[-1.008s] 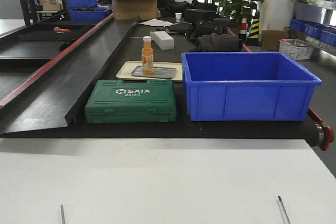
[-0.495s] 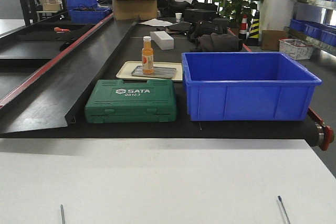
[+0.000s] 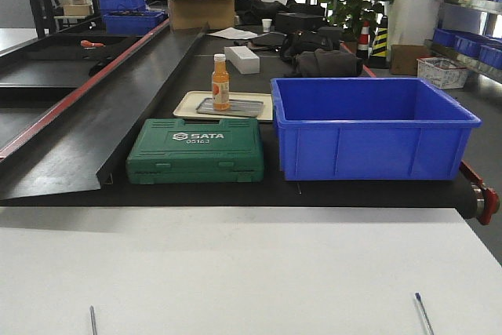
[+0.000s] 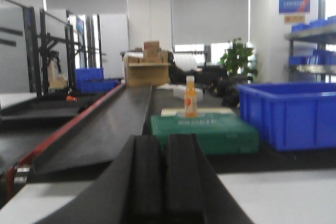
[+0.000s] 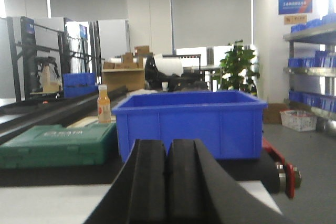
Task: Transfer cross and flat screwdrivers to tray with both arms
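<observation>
Front view: pre-grasp stage is judged, with nothing yet transferred. Two screwdrivers are partly seen in the front view. The tray [image 3: 245,107] lies behind the case [image 3: 196,151] and carries a bottle [image 3: 221,81]. The left end effector [image 4: 164,148] and right end effector [image 5: 168,150] are shown closed and empty. Next, the screwdrivers must be reached and both end effectors opened.

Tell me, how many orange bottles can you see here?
1: the orange bottle stands on the grey tray, behind the green toolcase. Others could be hidden inside the blue bin.
</observation>
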